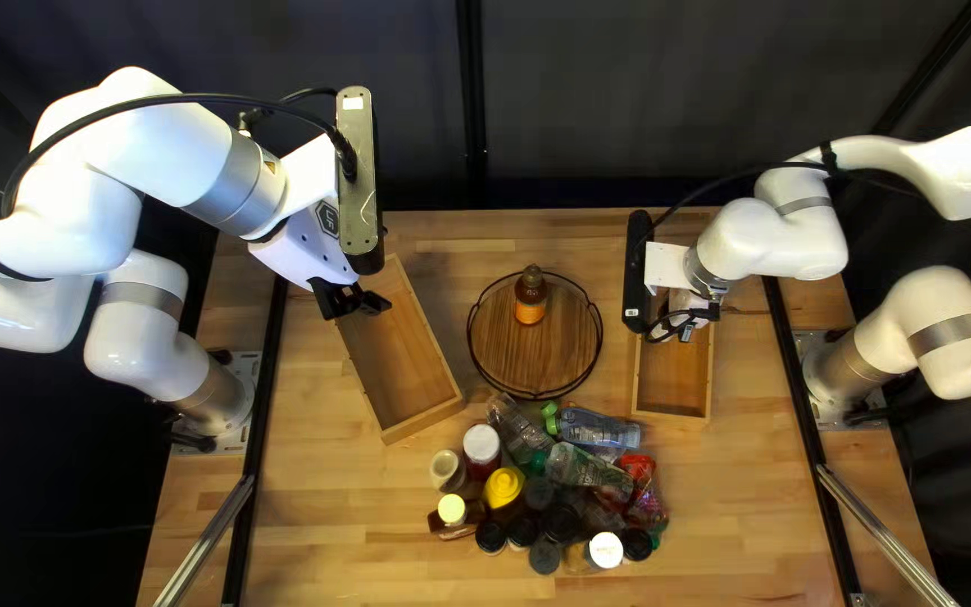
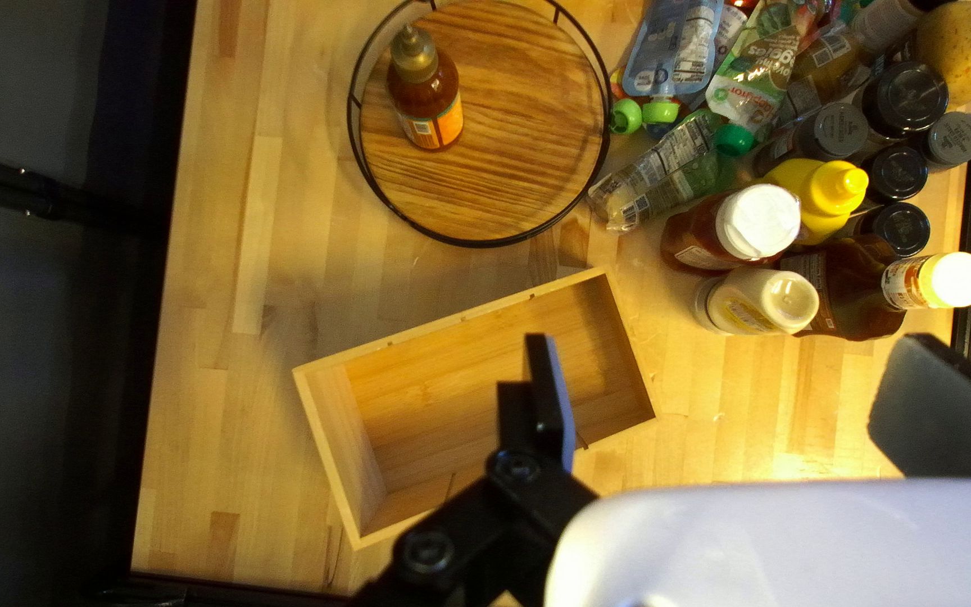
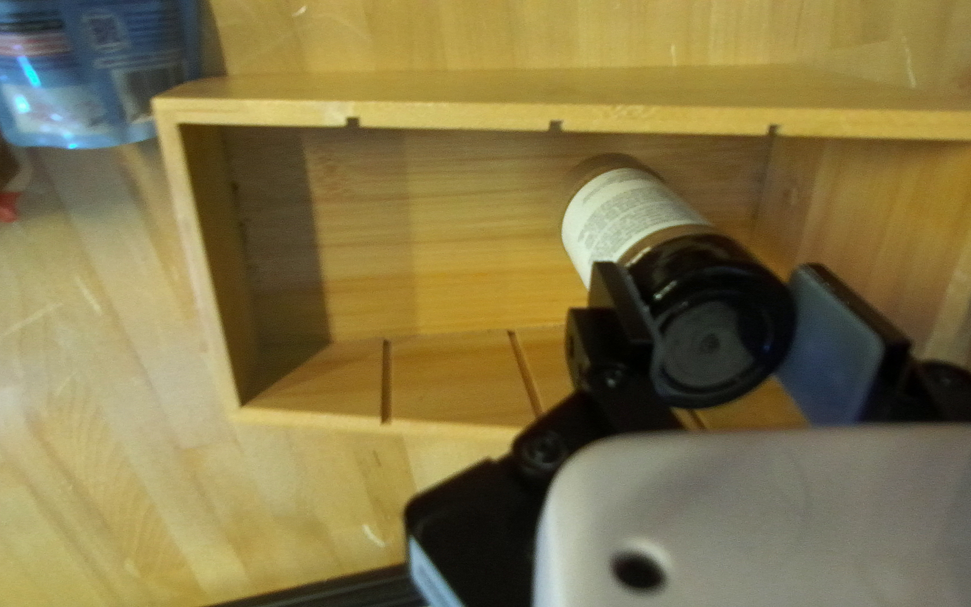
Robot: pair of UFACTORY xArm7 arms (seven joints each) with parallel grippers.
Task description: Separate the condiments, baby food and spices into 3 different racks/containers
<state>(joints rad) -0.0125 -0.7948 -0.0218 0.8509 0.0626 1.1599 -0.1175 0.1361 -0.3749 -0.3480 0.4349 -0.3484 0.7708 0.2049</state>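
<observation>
Where the worktop (image 1: 317,495) spreads: pale striped wood
Round brown wooden tray (image 1: 547,360): visible grain, black wire rim
Slotted light-wood box (image 3: 452,116): rectangular
Black-lidded jar with white label (image 3: 626,219): within the box's outline, lid between the right jaws
Right gripper (image 1: 688,320): jaws closed on the jar's lid
Left gripper (image 1: 353,301): jaws wide open

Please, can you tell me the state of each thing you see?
Left gripper: fingers open
Right gripper: fingers shut on black-lidded jar
Black-lidded jar: lid on, gripped
Left box: open-topped
Right box: open-topped
Round tray: bearing amber bottle
Amber bottle: upright, capped
Yellow bottle: standing
Blue pouch: lying, capped
</observation>
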